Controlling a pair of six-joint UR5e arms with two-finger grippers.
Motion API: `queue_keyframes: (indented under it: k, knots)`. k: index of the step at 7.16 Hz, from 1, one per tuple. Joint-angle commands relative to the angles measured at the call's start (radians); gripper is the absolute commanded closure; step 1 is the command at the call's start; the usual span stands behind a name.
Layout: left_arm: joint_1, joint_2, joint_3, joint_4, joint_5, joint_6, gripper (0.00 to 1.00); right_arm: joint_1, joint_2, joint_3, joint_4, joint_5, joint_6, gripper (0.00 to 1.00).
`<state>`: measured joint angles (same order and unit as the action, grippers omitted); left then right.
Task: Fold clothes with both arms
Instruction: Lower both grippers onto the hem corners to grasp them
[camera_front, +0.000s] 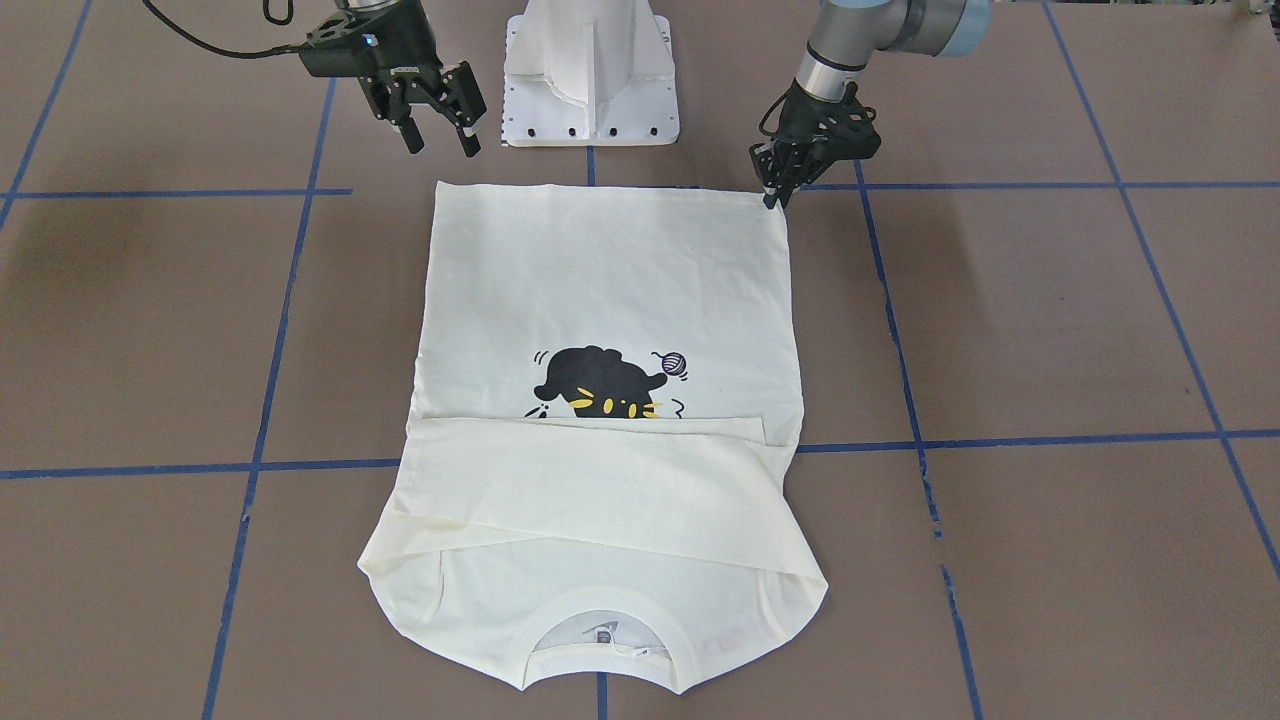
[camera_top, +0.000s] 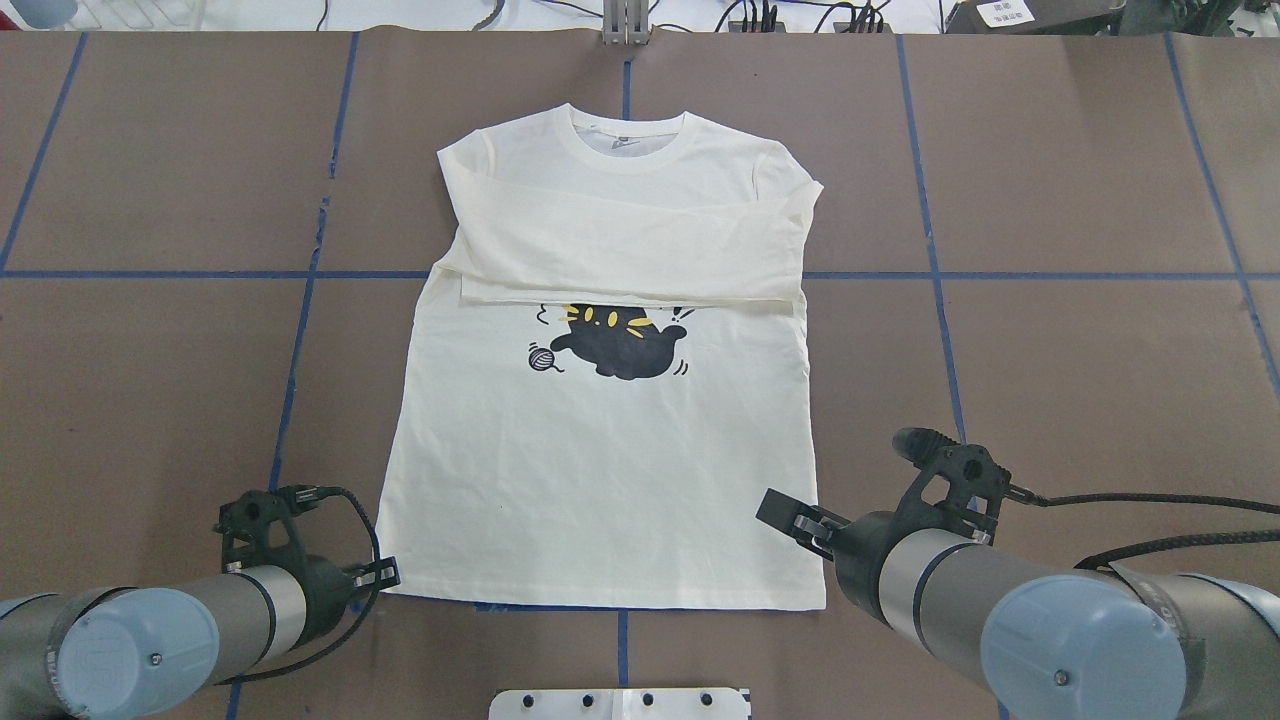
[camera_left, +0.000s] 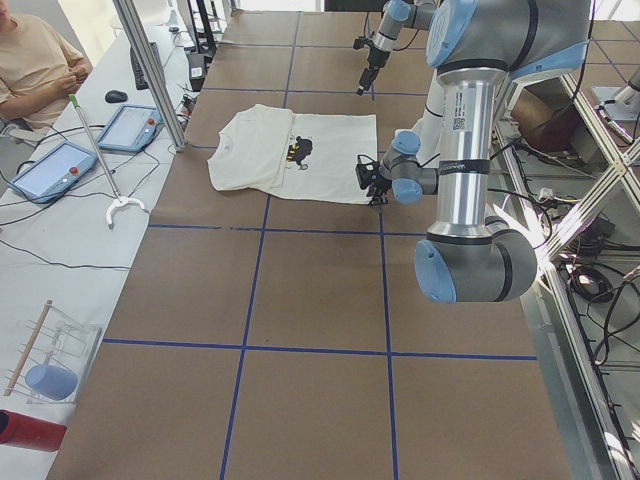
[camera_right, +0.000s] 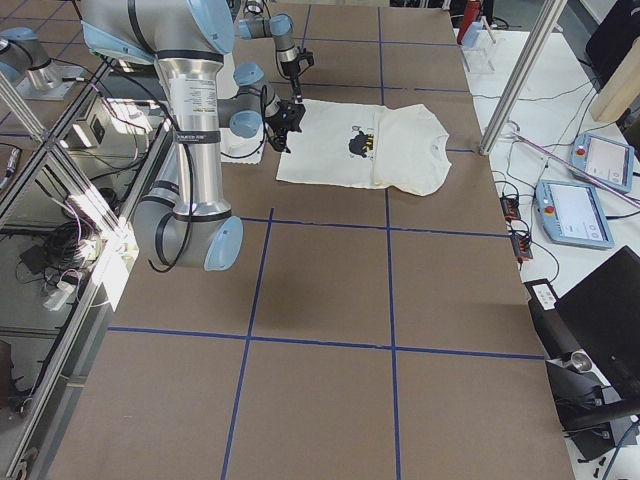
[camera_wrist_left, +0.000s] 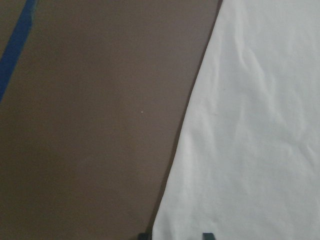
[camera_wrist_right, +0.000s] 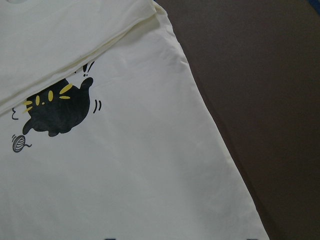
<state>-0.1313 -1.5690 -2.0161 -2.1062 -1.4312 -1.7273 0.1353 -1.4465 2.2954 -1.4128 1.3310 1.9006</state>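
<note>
The T-shirt (camera_front: 610, 280) is soft, thin and light. It will bend and sag as soon as it is picked up, and it can slip out of a weak pinch. It will not break, but it can wrinkle or come unfolded if one side is pulled more than the other. I think the best places to hold it are the two corners of the bottom hem, one for each arm, so the cloth goes up flat and even.

The shirt lies flat in the middle of the table (camera_front: 1050, 320). Its bottom hem is next to the robot's edge of the table and its collar (camera_front: 600, 640) points to the far edge. The sleeves (camera_front: 590, 490) are folded across the chest and hide part of the cat print (camera_front: 600, 385).

The left gripper (camera_front: 773, 197) is down low, right at the hem corner on the robot's left side. In the left wrist view its fingertips (camera_wrist_left: 145, 235) have only a small gap, and the side edge of the shirt runs down between them. I cannot tell if they are pinching the cloth yet.

The right gripper (camera_front: 440, 140) hangs in the air near the other hem corner. Its fingers are spread wide and hold nothing. It does not touch the shirt, which lies below it
</note>
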Motion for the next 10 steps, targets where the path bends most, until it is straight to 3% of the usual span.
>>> queue_keyframes:
  k: [1,2,3,5,7,10]
  knots:
    - [0.004,-0.003,0.004,0.000,0.000,0.000,0.90,-0.003,0.000,-0.001,0.000,-0.006,0.000,0.10]
    - [0.004,-0.005,0.004,0.000,0.000,0.000,1.00,-0.003,0.000,-0.005,0.000,-0.006,0.002,0.10]
    - [0.002,-0.005,-0.004,0.000,0.001,0.002,1.00,-0.009,0.002,-0.014,-0.002,-0.010,0.003,0.10]
    - [0.002,-0.012,-0.021,0.000,0.000,0.003,1.00,-0.049,0.035,-0.066,-0.012,-0.030,0.116,0.34]
    - [0.002,-0.014,-0.036,0.000,-0.002,0.005,1.00,-0.059,0.031,-0.181,-0.012,-0.036,0.129,0.36]
    - [0.002,-0.016,-0.036,0.000,-0.005,0.005,1.00,-0.100,-0.001,-0.192,-0.014,-0.053,0.130,0.36]
